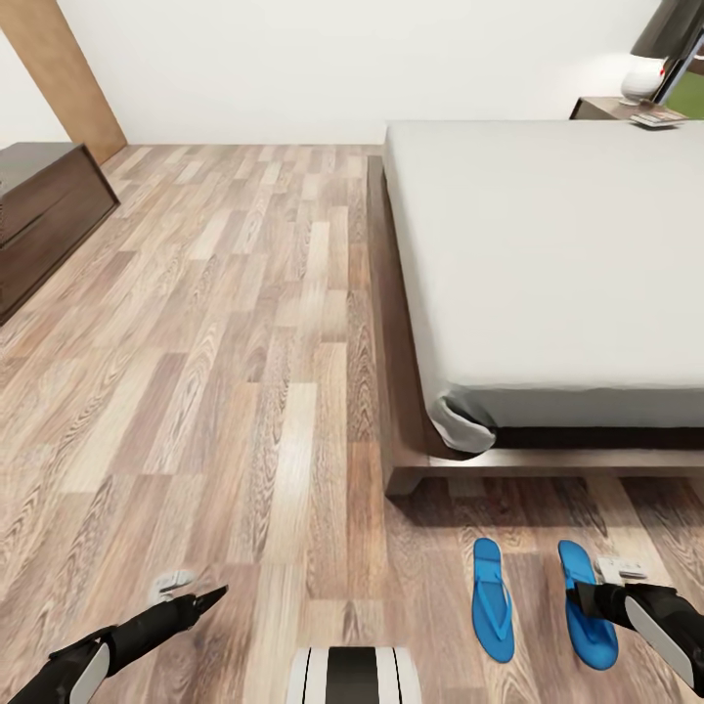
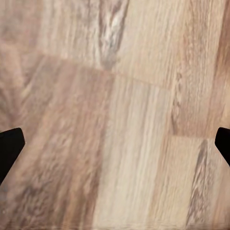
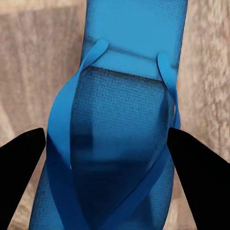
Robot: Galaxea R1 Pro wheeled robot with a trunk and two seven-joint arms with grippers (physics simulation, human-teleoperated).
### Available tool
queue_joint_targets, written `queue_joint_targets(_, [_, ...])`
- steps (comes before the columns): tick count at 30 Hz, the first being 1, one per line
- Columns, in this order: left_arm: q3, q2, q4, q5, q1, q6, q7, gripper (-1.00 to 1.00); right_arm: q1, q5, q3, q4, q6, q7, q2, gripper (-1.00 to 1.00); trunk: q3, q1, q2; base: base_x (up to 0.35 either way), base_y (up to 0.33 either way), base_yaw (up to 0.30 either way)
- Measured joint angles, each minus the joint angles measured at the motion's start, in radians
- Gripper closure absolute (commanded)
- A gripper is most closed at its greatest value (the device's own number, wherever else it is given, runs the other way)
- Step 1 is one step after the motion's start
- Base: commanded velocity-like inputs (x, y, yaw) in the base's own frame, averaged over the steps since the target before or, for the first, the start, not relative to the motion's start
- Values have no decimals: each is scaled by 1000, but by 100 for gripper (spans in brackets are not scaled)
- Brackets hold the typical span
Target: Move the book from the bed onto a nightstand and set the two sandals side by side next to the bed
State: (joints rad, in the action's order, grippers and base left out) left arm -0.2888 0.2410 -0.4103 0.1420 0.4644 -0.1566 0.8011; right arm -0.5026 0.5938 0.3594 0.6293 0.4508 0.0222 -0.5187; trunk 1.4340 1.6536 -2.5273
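We are looking over the bed point(image 1: 548, 264) from its long side. Both sandals are lying on the floor point(image 1: 244, 342) just off the bed's near long side, side by side and roughly parallel: the left sandal point(image 1: 492, 598) alone, the right sandal point(image 1: 587, 604) under our right gripper point(image 1: 585, 598). In the right wrist view that gripper's fingers point(image 3: 21, 165) are standing wide apart, one on each side of the sandal's point(image 3: 122, 143) straps; whether they are touching it we cannot tell, and they are not clamping it. The left gripper point(image 1: 217, 593) is hanging over bare floor well off the bed's near corner, its fingers point(image 2: 8, 148) spread wide and holding nothing.

We are judging the sandal part as nearly done, needing at most a small straightening of the right one. The mattress is showing no book; a small flat thing point(image 1: 657, 119) is lying on the nightstand point(image 1: 598, 106) beyond the bed's far corner, by a white lamp point(image 1: 643, 76), but it is too small to name.

Beyond the bed's foot the floor is running open as far as the dark cabinet point(image 1: 44, 220). The frame's near corner is jutting out close to the sandals.
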Motion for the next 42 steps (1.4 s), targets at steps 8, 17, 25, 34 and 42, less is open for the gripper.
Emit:
queue_joint_targets(8, [-1, 0, 0, 0, 0, 2, -2, -100, 0, -1, 0, 0, 0, 0, 0, 100, 0, 0, 0, -68, 63, 0])
queue_joint_targets(17, [-1, -1, -1, 0, 0, 2, -3, -100, 0, -1, 0, 1, 0, 0, 0, 100, 15, 2, -1, -1, 1, 0])
queue_joint_targets(25, [0, -2, -1, 0, 0, 4, -3, -100, 0, -2, 0, 2, -2, 0, 0, 100, 46, 5, -3, 0, 0, 0])
queue_joint_targets(34, [0, -2, 0, 0, 0, 4, -3, -100, 0, -3, 0, 3, -3, 0, 0, 100, 70, 8, -4, 0, 0, 0])
queue_joint_targets(42, [-1, -2, 1, 2, 0, 4, -3, -100, 0, -3, 0, 4, -3, 0, 0, 100, 70, 7, -4, 118, 0, 0])
